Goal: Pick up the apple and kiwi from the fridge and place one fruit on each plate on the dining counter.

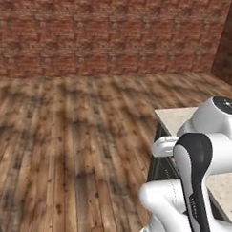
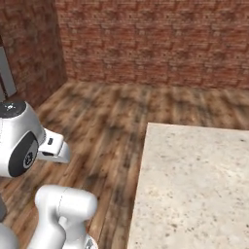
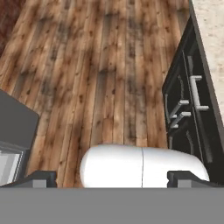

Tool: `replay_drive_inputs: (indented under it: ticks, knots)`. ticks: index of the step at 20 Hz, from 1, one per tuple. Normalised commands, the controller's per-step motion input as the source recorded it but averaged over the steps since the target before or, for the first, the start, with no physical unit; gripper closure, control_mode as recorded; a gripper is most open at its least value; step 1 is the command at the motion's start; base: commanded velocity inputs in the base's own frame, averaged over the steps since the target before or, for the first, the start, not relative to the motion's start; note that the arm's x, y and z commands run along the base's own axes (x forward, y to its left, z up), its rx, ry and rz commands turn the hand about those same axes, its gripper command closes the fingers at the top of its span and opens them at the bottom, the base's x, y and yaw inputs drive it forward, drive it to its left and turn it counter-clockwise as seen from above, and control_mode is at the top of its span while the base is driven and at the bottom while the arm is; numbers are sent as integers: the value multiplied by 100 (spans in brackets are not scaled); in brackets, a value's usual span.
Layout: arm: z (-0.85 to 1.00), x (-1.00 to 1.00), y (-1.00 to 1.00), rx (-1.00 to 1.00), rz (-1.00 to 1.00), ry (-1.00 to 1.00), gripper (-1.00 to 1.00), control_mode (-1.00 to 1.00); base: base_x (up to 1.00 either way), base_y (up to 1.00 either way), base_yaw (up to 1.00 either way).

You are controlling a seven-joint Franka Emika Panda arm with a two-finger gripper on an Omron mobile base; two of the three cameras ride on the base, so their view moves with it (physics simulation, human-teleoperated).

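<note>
The dining counter (image 2: 194,185) with its beige speckled top fills the lower right of the right base view. Its corner (image 1: 173,118) shows past my folded arm in the left base view. In the hand view my gripper (image 3: 113,179) is open, its two dark fingertips (image 3: 40,178) far apart with nothing held between them. It looks down at the wooden floor beside the counter's dark base (image 3: 192,113). The apple, the kiwi and the plates are out of view. A grey corner at the hand view's left edge (image 3: 15,124) may be the fridge; I cannot tell.
Wooden plank floor (image 1: 79,135) runs to a red brick wall (image 1: 112,31) at the back. The counter's dark base carries pale bar handles (image 3: 199,92). A thin grey strip (image 2: 6,73) stands at the left edge of the right base view.
</note>
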Motion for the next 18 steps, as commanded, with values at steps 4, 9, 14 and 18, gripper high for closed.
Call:
replay_drive_inputs:
  ticks: [4,9,14,18]
  knots:
    - [0,0,0,0,0,0,-100,100,84,-50,29]
    - [0,0,0,0,0,0,-100,100,31,-8,63]
    - [0,0,0,0,0,0,-100,100,30,0,86]
    - [0,0,0,0,0,0,-100,100,100,-17,50]
